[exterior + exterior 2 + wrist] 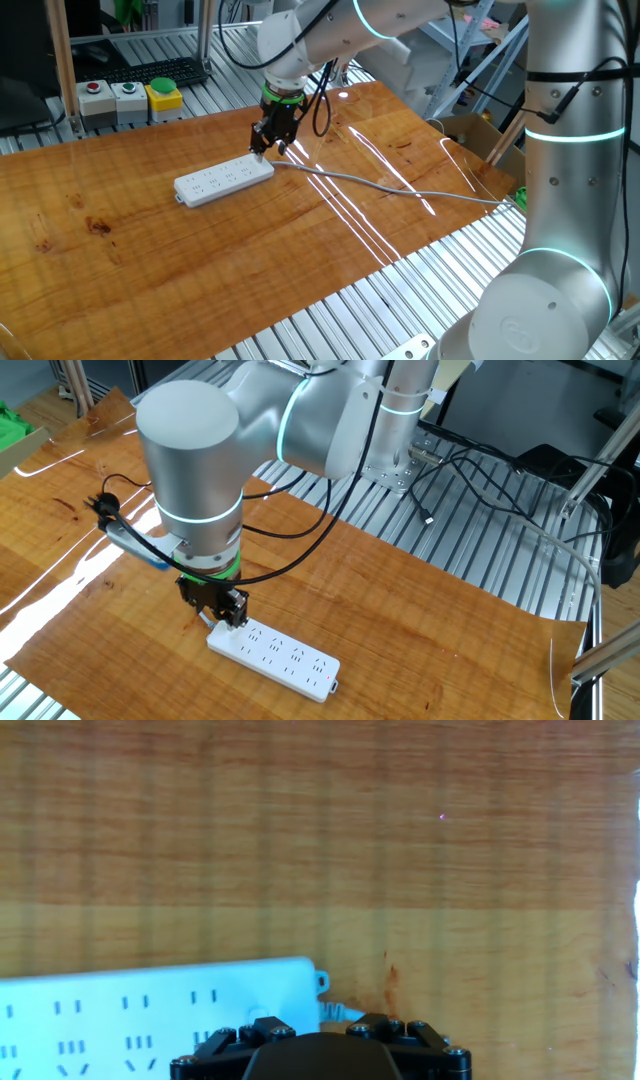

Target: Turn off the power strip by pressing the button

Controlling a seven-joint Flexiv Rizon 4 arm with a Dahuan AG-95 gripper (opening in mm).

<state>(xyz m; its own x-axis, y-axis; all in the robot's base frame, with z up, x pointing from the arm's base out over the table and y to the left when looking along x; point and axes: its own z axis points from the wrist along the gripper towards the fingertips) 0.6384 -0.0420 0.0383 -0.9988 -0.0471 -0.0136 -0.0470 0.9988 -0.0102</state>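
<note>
The white power strip (pixel 225 180) lies flat on the wooden table, and its grey cord (pixel 400 190) runs off to the right. My gripper (pixel 268 150) points down over the strip's cord end, a little above its surface. The other fixed view shows the same: the gripper (pixel 222 615) stands over the left end of the strip (pixel 275 655). In the hand view the strip (pixel 150 1010) fills the lower left, with the black gripper body (pixel 320 1055) below it. The button is hidden under the gripper. One fixed view shows the fingertips apart.
Grey boxes with a red push-button (pixel 95 95) and a green one (pixel 128 92), and a yellow-based green button (pixel 163 95), stand at the table's back left. The arm's base (pixel 560 250) stands at the right. Loose cables (pixel 480 470) lie on the metal bench behind.
</note>
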